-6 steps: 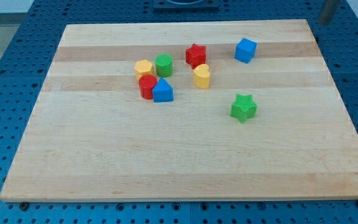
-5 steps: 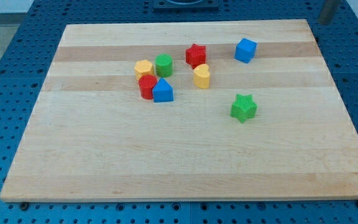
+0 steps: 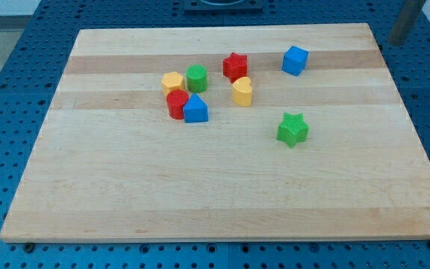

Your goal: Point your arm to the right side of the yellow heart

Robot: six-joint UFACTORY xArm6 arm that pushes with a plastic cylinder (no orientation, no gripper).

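On the wooden board [image 3: 222, 187], yellow heart [image 3: 242, 91] lies far left of the tool [image 3: 399, 42].

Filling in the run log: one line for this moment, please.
tip: off board, view's top right | yellow heart: touching red star | heart's right: not reached

I see a red star [image 3: 235, 65], blue cube [image 3: 295, 60], green star [image 3: 293, 128], green cylinder [image 3: 196, 78] on the wooden board [image 3: 200, 187].

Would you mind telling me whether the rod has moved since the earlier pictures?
Yes. Judged against the board's top right corner, my tip has slid toward the view's right and slightly down, still off the board, far from the yellow heart.
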